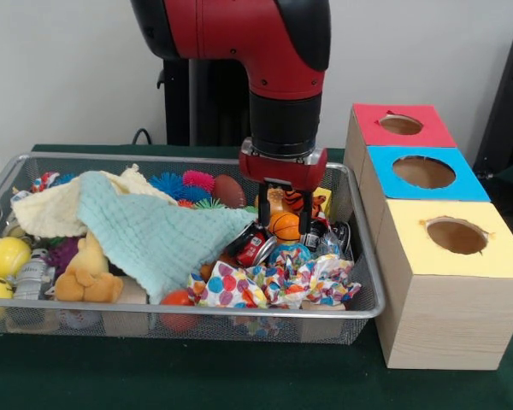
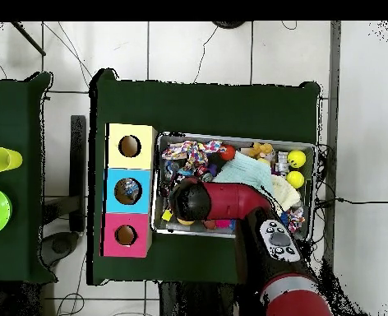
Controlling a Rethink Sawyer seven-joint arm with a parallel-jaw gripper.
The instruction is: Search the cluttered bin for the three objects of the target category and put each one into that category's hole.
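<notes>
A small orange basketball [image 1: 284,225] sits between the two black fingers of my gripper [image 1: 284,219], just above the clutter at the right end of the wire bin [image 1: 239,313]. The gripper looks shut on this ball. A striped orange toy [image 1: 295,200] shows behind it and a red can [image 1: 252,248] lies to its lower left. Two yellow balls [image 1: 6,255] rest at the bin's left end and a brown football [image 1: 229,190] lies at the back. In the overhead view the arm [image 2: 222,202] hides the gripper over the bin [image 2: 312,149].
Beside the bin stand three wooden boxes with round holes: red top [image 1: 401,125], blue top [image 1: 424,172], yellow top [image 1: 456,236]. A teal cloth [image 1: 145,226], a cream cloth [image 1: 51,212], a plush toy [image 1: 87,273], spiky balls [image 1: 167,184] and dotted paper [image 1: 269,284] fill the bin.
</notes>
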